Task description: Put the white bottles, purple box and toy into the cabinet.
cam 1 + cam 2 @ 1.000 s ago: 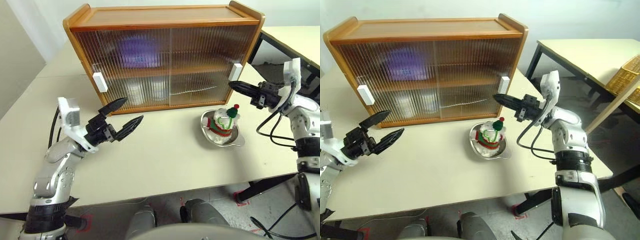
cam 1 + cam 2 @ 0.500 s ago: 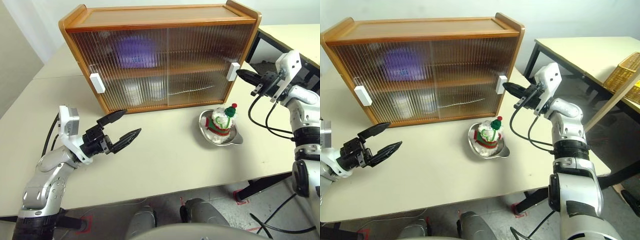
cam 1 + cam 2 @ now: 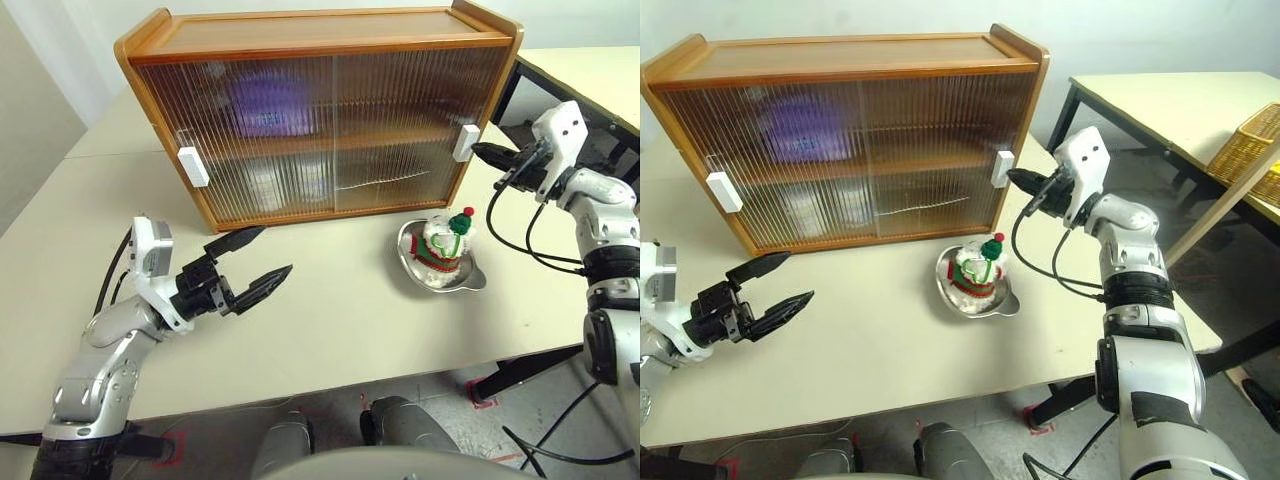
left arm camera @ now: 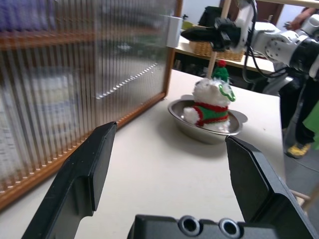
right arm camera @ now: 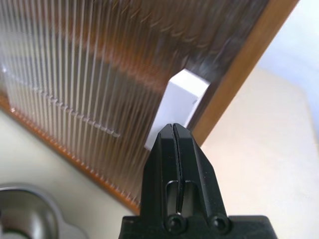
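pale beige surface [image 3: 330,330] carries everything, with the cabinet [image 3: 320,40] standing at its far side as the landmark. both ribbed sliding doors of the cabinet are drawn shut, each with a white handle: one handle [image 3: 193,166] at the cabinet's left end, the other handle [image 3: 466,142] at its right end. behind the translucent doors, the purple box [image 3: 265,105] shows as a blurred lavender patch on the upper shelf toward the cabinet's left half, and the white bottles [image 3: 290,183] show as pale shapes on the lower shelf below it. the toy [image 3: 442,240] sits upright in a shiny steel bowl [image 3: 470,280] on the surface just in front of the cabinet's right end, outside the cabinet.

the right pincer [image 3: 484,153] has its two black fingers pressed together with nothing between them; its tip sits just beside the cabinet's right handle, and the right wrist view shows the closed tip [image 5: 172,130] up against that handle [image 5: 180,102], though contact cannot be told for sure. the left pincer [image 3: 258,260] hovers over the surface in front of the cabinet's left half, apart from the doors, its fingers spread wide and empty, pointing toward the bowl.
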Tool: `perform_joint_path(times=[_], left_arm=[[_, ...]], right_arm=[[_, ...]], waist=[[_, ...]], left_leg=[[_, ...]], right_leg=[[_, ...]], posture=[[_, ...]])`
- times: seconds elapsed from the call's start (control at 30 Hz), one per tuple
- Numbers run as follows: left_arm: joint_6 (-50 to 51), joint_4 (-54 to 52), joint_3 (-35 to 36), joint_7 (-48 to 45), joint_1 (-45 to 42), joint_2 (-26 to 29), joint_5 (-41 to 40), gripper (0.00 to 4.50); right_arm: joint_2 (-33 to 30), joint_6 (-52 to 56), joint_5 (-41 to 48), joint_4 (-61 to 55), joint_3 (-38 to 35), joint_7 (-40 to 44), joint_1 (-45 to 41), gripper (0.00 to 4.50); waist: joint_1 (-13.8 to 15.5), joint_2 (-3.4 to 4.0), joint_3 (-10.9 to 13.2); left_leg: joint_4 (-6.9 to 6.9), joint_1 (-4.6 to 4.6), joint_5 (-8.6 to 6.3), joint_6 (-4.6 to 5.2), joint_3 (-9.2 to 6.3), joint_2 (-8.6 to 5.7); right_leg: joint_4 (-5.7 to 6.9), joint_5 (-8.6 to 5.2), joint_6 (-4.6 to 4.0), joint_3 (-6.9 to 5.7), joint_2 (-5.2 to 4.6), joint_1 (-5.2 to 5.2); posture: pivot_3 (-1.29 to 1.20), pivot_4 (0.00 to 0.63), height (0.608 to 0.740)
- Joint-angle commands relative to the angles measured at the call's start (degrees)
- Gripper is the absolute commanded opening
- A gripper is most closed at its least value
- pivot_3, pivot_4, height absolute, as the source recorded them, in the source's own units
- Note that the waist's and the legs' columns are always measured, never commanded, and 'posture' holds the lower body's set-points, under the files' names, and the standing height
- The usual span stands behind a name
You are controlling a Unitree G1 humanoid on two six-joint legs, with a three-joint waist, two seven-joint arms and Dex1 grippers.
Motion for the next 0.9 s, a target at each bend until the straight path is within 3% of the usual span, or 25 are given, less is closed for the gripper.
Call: perform_joint_path(times=[0.03, 0.3, 0.9], left_arm=[[0.19, -1.01, -0.39, -0.25, 1.16, 0.45, 0.82, 4.50], [0.01, -0.93, 0.06, -0.07, 2.04, 0.76, 1.16, 4.50], [0.11, -0.27, 0.11, 0.59, 2.81, 1.67, 2.62, 4.50]], right_arm=[[-1.75, -0.81, -3.11, 2.75, 0.57, -3.67, -1.09, 0.02], [-1.04, -1.44, -2.83, 4.86, 0.34, -3.80, -2.58, 0.02], [6.15, 6.75, -1.06, -3.92, 1.93, -0.41, -2.87, 0.02]], waist=[[0.01, 0.00, 0.00], [0.09, 0.02, -0.01], [-0.33, 0.05, -0.02]], left_leg=[[0.00, 0.00, 0.00, 0.00, 0.00, 0.00], [-0.03, 0.01, 0.00, 0.00, 0.01, 0.05], [-0.05, 0.00, -0.01, 0.00, 0.14, 0.16]], right_leg=[[0.00, 0.00, 0.00, 0.00, 0.00, 0.00], [0.00, 0.01, -0.01, 0.00, 0.00, -0.02], [0.01, 0.08, -0.14, 0.00, 0.01, -0.12]], posture=[[-0.17, 0.000, 0.740], [-0.17, 0.000, 0.740], [-0.16, 0.003, 0.740]])
